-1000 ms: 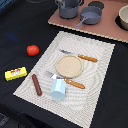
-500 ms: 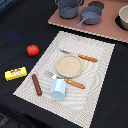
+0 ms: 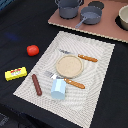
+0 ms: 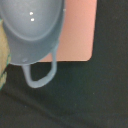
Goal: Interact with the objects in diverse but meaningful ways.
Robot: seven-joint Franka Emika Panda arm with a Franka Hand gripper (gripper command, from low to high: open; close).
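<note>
In the exterior view a grey two-handled pot [image 3: 68, 8] stands on a salmon board [image 3: 107, 31] at the back. A red tomato [image 3: 32, 50] and a yellow packet with a red label [image 3: 15, 74] lie on the black surface to the exterior view's left of a beige placemat [image 3: 95, 70]. On the mat are a brown sausage [image 3: 37, 84] and a light blue cup [image 3: 58, 89]. The wrist view looks down on a grey pot [image 4: 32, 27] with a loop handle [image 4: 40, 77] at the board's corner [image 4: 80, 30]. No gripper fingers show in the exterior view; one shows at the wrist view's left edge.
A grey long-handled pan [image 3: 90, 15], a dark lid [image 3: 96, 4] and a beige bowl [image 3: 123, 17] share the board. The mat also holds a round wooden plate [image 3: 68, 65], an orange-handled knife [image 3: 80, 56] and an orange-handled fork [image 3: 67, 80].
</note>
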